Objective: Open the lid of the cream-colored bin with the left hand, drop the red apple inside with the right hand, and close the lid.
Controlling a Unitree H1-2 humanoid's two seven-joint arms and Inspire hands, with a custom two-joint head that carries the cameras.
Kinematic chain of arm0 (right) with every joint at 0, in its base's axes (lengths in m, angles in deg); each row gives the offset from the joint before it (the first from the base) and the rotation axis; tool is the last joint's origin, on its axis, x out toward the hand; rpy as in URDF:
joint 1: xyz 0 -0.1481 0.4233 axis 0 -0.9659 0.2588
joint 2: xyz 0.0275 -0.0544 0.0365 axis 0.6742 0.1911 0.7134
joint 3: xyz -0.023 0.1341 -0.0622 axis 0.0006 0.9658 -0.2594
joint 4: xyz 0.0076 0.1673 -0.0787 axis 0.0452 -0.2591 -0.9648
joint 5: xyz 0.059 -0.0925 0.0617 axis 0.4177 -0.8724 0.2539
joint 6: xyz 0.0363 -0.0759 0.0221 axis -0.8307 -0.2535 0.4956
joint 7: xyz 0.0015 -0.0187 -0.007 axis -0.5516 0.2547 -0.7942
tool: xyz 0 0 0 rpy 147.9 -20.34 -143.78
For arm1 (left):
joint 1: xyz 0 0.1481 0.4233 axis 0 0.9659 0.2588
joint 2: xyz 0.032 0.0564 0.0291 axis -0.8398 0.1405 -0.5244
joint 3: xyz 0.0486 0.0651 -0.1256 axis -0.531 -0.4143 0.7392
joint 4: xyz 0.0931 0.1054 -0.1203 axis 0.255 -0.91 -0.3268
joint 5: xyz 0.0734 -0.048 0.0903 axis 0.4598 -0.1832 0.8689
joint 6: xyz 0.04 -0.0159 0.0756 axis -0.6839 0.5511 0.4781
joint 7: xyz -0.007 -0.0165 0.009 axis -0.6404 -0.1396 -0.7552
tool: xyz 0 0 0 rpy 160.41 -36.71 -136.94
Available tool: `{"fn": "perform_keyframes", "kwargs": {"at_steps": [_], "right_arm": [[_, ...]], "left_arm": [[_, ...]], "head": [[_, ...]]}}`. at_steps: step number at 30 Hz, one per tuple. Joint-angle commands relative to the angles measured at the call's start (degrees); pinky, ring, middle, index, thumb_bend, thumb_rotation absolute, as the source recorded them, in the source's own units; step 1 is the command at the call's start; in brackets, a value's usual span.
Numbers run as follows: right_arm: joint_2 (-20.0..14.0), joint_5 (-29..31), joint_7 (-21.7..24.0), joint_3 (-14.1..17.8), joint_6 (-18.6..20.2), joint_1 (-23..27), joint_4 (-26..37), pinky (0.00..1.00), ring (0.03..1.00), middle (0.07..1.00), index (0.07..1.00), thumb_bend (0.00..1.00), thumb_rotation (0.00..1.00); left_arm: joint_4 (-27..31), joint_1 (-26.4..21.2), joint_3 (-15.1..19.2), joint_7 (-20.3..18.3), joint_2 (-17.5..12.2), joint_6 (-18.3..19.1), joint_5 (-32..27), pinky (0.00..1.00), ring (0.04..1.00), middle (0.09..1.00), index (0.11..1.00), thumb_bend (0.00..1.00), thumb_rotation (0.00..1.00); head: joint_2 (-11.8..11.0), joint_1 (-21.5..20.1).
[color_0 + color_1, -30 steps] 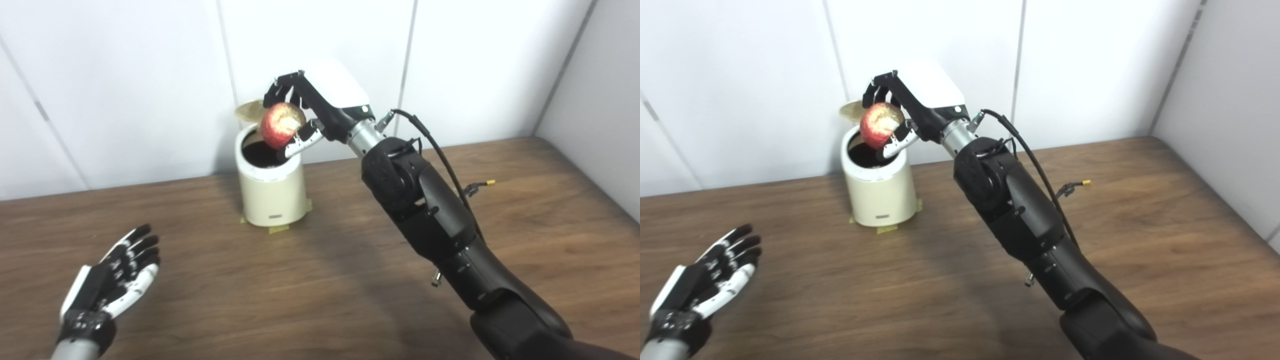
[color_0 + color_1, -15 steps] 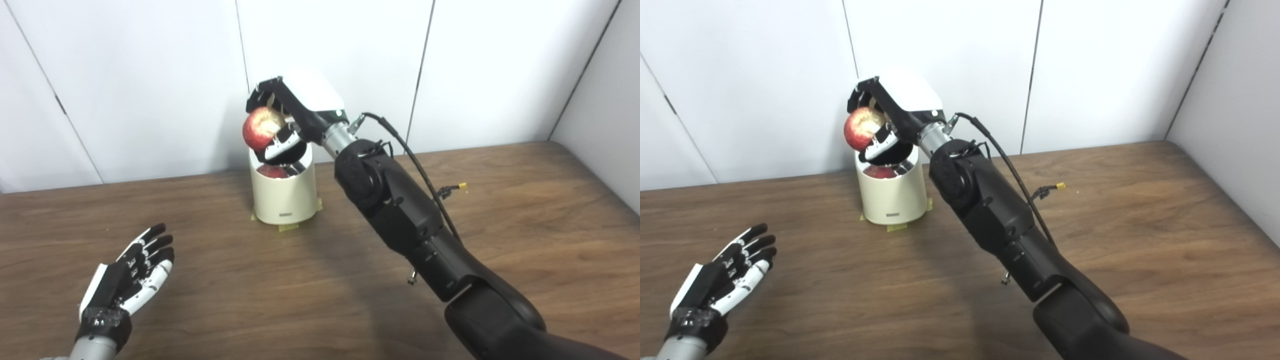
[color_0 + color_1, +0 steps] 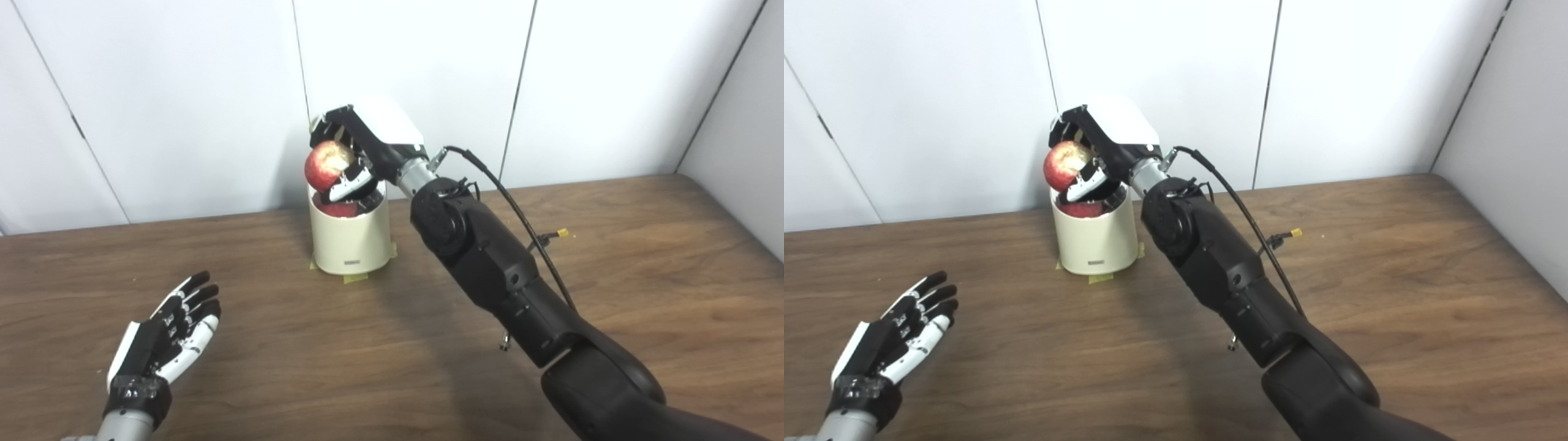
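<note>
The cream-colored bin (image 3: 350, 239) stands at the back of the table against the wall, its mouth open. Its lid is hidden behind my right hand. My right hand (image 3: 361, 150) is shut on the red apple (image 3: 326, 165) and holds it just above the left part of the bin's mouth. A red shape (image 3: 337, 209) shows inside the bin's shiny rim. My left hand (image 3: 168, 331) is open and empty, palm up, low over the table at the front left, far from the bin. All of this also shows in the right eye view, with the apple (image 3: 1064, 165) over the bin (image 3: 1093, 242).
Yellow tape (image 3: 355, 278) marks the bin's base. A black cable with a yellow plug (image 3: 560, 233) hangs off my right arm over the table. White wall panels stand right behind the bin. The wooden table (image 3: 643, 257) stretches right and forward.
The camera view has shifted. My right hand, still holding the apple, has moved a little left over the bin's mouth. The left hand has stayed open in the same place.
</note>
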Motion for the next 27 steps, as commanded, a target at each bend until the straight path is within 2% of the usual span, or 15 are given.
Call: {"fn": "perform_keyframes", "kwargs": {"at_steps": [1, 8, 15, 20, 23, 24, 26, 27], "right_arm": [[-0.6, 0.5, -2.3, 0.8, -1.4, 4.2, 0.0, 0.38, 0.403, 0.497, 0.503, 0.5, 0.0], [-0.7, 0.2, -3.0, 0.2, -1.4, 4.5, -1.7, 0.38, 0.401, 0.5, 0.501, 0.5, 0.0], [-1.7, 0.7, -0.8, -0.2, -1.0, 4.0, -1.1, 0.38, 0.406, 0.5, 0.5, 0.5, 0.0], [-2.2, -0.1, 1.3, -0.7, 1.3, 3.6, 0.4, 0.43, 0.423, 0.494, 0.517, 0.5, 0.0], [-2.6, -1.0, 3.1, -1.5, 2.9, 3.5, 1.5, 0.39, 0.434, 0.519, 0.511, 0.5, 0.0], [-2.7, -1.1, 3.9, -1.7, 3.7, 3.4, 2.0, 0.43, 0.433, 0.528, 0.502, 0.51, 0.0], [-2.7, -1.3, 5.0, -2.0, 4.9, 3.4, 2.6, 0.43, 0.428, 0.531, 0.506, 0.51, 0.0], [-2.7, -1.5, 5.5, -2.2, 5.5, 3.5, 2.8, 0.35, 0.423, 0.52, 0.5, 0.52, 0.0]], "left_arm": [[2.1, -1.2, 0.4, 0.8, -0.2, -2.0, -0.1, 0.85, 0.861, 0.87, 0.905, 0.32, 0.28], [3.1, -0.7, 0.6, 1.1, -0.3, -1.6, 0.4, 0.84, 0.854, 0.861, 0.897, 0.33, 0.29], [3.2, -0.3, 1.3, 1.3, 0.1, -2.1, -0.5, 0.84, 0.85, 0.863, 0.904, 0.31, 0.27], [2.7, -0.2, 1.7, 1.4, 0.3, -2.9, -0.6, 0.82, 0.837, 0.847, 0.897, 0.3, 0.25], [2.9, 0.0, 1.7, 1.3, 0.2, -2.7, -0.3, 0.82, 0.837, 0.849, 0.9, 0.3, 0.26], [3.1, 0.1, 1.7, 1.4, 0.3, -2.5, -0.2, 0.83, 0.838, 0.85, 0.9, 0.3, 0.26], [3.2, 0.1, 1.8, 1.4, 0.3, -2.5, -0.2, 0.83, 0.839, 0.848, 0.9, 0.31, 0.26], [3.3, 0.1, 1.8, 1.4, 0.3, -2.5, -0.3, 0.83, 0.838, 0.849, 0.901, 0.31, 0.26]], "head": [[0.0, 0.1], [0.2, 0.1], [0.3, -0.1], [0.3, 0.0], [0.5, -0.1], [0.5, -0.1], [0.5, -0.2], [0.6, -0.3]]}}
